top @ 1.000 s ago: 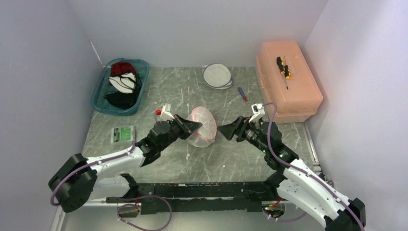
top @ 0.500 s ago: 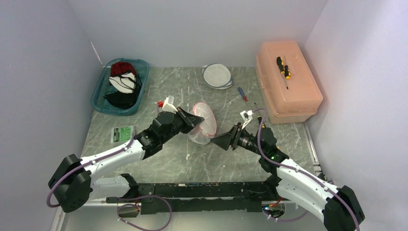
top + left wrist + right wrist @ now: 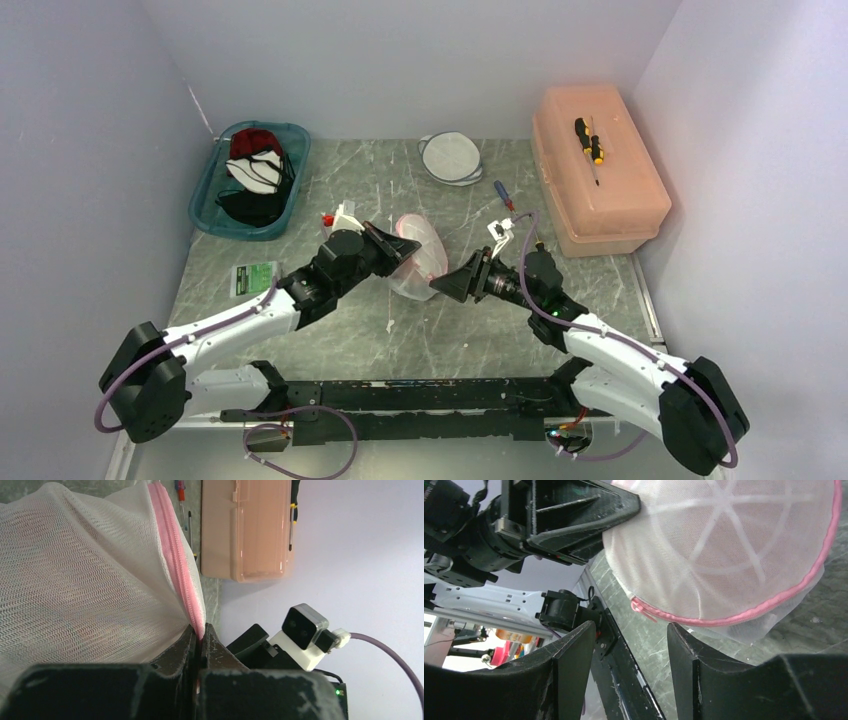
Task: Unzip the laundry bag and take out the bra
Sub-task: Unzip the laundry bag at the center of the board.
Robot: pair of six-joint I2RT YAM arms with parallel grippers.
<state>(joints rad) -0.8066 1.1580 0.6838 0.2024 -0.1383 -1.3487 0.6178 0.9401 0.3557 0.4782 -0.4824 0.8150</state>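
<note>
The laundry bag [image 3: 418, 258] is a round white mesh pouch with a pink zipper [image 3: 176, 555] round its rim, held tilted above the table's middle. My left gripper [image 3: 400, 248] is shut on the pink zipper edge [image 3: 201, 630]. My right gripper [image 3: 438, 286] sits just right of and below the bag, open, with nothing between its fingers [image 3: 631, 630]. The zipper's pink pull end [image 3: 640, 606] hangs just above those fingertips. A pinkish shade shows through the mesh; the bra itself is hidden inside.
A teal basket [image 3: 208, 200] of garments stands at the back left. At the right is a salmon toolbox [image 3: 620, 200] with a yellow screwdriver [image 3: 590, 140] on top. A flat round mesh bag [image 3: 452, 157], a loose screwdriver [image 3: 505, 195] and a green packet [image 3: 255, 278] lie on the table.
My right gripper has moved left, close under the bag's lower rim, and its jaws have narrowed. The left gripper has kept its hold and the bag has tipped slightly.
</note>
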